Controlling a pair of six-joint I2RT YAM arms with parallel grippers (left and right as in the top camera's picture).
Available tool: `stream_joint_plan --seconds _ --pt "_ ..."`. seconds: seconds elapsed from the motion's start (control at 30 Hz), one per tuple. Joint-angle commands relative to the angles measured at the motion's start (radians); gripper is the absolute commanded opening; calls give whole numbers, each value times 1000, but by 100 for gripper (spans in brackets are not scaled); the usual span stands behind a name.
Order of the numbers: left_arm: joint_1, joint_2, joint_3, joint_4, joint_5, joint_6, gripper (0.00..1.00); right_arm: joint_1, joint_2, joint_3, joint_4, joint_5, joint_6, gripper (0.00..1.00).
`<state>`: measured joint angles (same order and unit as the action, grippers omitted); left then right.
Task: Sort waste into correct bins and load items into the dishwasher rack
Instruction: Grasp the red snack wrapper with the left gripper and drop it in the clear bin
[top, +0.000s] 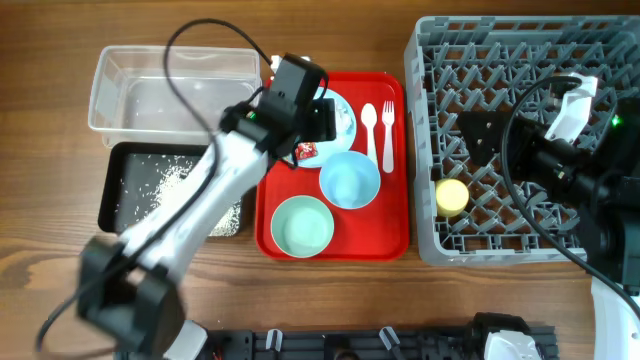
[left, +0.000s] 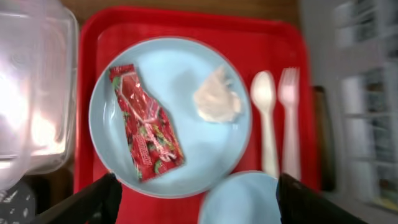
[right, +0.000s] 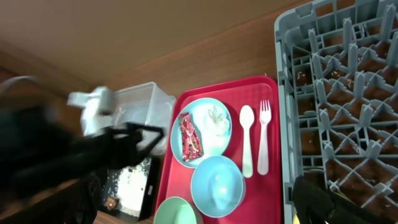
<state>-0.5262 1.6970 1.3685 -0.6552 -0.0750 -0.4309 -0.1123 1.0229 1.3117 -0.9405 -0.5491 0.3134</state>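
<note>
Wrapper pickup is looking like the step in hand. The left gripper (left: 199, 204) is hanging over the light blue plate (left: 180, 71), its fingers (left: 102, 199) spread wide and holding nothing. In the left wrist view the red snack wrapper (left: 146, 121) is lying on the plate ahead of the fingers, toward the far edge of the table and shifted toward the left edge. Its long axis is running slantwise from far-left to near-right, so I judge the wrist is needing a slight turn to close across the narrow width. The right gripper (right: 199, 186) is hanging above the rack by the right edge, well apart from the plate, and its fingers are also looking spread and empty. That is making the left arm plainly the nearer one.

Counting downward in size:
- One grey dishwasher rack (top: 520, 25) is filling the far-right corner.
- One clear tub (top: 100, 100) is sitting toward the far-left corner.
- One red serving tray (top: 395, 200) is lying mid-table.
- One black tray (top: 112, 190) is lying just beside the tub on its near side.
- One plate is resting on the serving tray's far-left part.
- Two bowls, a light blue bowl (top: 350, 180) and a pale green bowl (top: 302, 225), are standing nearer on the same tray.
- One white spoon (top: 369, 130) and one white fork (top: 388, 135) are lying side by side.
- One wrapper is sharing the plate with one crumpled napkin (left: 217, 102), the two lying apart.
- One yellow cup (top: 451, 196) is sitting in the rack.
- Loose food scraps (top: 165, 185), too many to count, are lying in the black tray.
</note>
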Motion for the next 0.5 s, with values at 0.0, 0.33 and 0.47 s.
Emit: stream_joint_plan --seconds 0.0,0.33,0.47 --pt "12 153 1 48 32 28 76 -3 5 9 4 9 5 100" --pt "14 324 0 151 -87 -30 76 -3 28 9 -22 9 5 100" --pt "14 360 0 151 -100 -52 74 -3 38 9 -32 9 5 100"
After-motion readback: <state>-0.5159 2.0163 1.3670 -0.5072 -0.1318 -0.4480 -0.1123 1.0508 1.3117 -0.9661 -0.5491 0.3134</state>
